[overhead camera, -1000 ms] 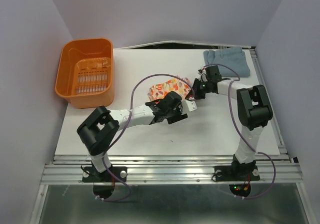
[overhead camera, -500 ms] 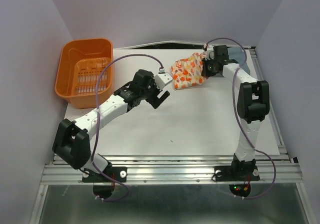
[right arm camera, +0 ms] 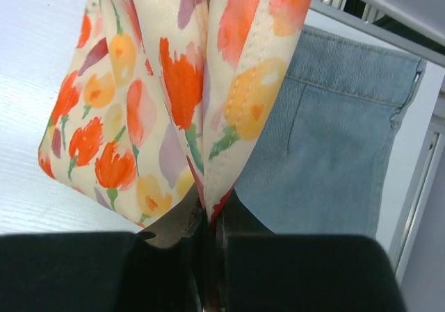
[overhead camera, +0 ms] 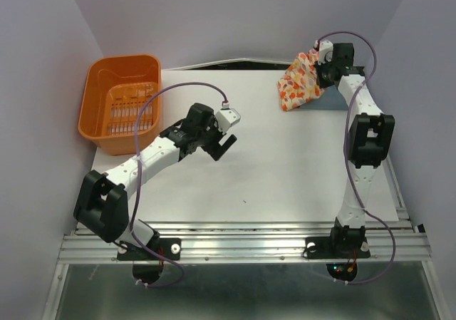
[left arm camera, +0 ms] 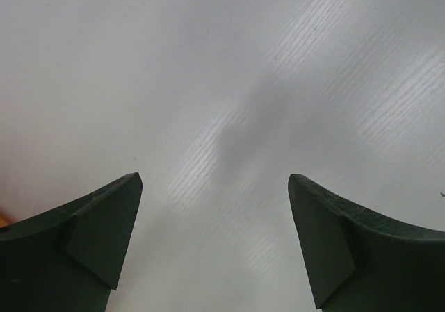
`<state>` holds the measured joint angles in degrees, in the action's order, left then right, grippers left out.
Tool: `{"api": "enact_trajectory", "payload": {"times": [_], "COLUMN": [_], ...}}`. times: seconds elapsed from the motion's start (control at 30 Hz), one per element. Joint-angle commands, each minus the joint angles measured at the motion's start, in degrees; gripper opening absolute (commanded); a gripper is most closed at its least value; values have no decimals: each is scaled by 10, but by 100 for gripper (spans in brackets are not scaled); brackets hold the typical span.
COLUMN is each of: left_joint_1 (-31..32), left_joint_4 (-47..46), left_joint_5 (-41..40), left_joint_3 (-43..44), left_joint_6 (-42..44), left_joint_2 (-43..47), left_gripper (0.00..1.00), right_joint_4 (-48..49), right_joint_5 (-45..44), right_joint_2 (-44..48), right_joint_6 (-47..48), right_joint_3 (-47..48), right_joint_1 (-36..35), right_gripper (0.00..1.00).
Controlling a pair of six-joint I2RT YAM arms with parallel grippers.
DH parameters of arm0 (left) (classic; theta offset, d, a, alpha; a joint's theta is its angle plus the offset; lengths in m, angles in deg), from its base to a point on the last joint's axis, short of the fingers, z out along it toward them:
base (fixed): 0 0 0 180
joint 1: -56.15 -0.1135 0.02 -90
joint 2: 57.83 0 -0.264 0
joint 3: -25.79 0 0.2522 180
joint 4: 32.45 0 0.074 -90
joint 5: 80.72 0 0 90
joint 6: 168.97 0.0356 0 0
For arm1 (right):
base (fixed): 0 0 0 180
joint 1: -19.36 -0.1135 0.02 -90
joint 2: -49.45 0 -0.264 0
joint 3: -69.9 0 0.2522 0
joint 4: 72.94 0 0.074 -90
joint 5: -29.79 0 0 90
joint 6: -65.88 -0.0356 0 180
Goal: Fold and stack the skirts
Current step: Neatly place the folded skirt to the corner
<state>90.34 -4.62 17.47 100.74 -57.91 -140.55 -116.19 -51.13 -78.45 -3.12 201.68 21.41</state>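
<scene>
My right gripper is shut on a folded floral skirt, cream with orange and yellow tulips, and holds it hanging at the table's back right. In the right wrist view the skirt is pinched between my shut jaws. A folded blue denim skirt lies on the table just beneath and beyond it; in the top view only a sliver of it shows. My left gripper is open and empty over the bare table middle; its dark fingertips frame only white surface.
An orange plastic basket stands at the back left. The white table top ends at a metal rail along its right edge. Purple cables loop above both arms.
My right gripper has carried the floral skirt from the table middle up to the back right, over the denim skirt. My left arm has swung back left, open and empty.
</scene>
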Motion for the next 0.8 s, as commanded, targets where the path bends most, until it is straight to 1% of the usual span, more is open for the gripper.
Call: {"api": "enact_trajectory", "payload": {"times": [0.0, 0.1, 0.4, 0.53, 0.77], "left_joint_1": [-4, -4, -4, -4, -4], "left_joint_4": [-4, -1, 3, 8, 13], "left_joint_5": [7, 7, 6, 5, 3], "left_joint_3": [17, 21, 18, 24, 30], "left_joint_6": [-2, -1, 1, 4, 9], "left_joint_2": [8, 5, 0, -3, -10], "left_gripper": [98, 98, 98, 98, 98], "right_joint_4": [7, 7, -6, -7, -7], "right_joint_5": [-6, 0, 21, 24, 62], "right_joint_2": [5, 5, 25, 24, 19], "right_joint_6": [23, 15, 6, -2, -13], "right_joint_3": [52, 72, 79, 71, 76], "right_joint_1": [-4, -4, 20, 43, 75], "right_gripper": [1, 1, 1, 1, 1]}}
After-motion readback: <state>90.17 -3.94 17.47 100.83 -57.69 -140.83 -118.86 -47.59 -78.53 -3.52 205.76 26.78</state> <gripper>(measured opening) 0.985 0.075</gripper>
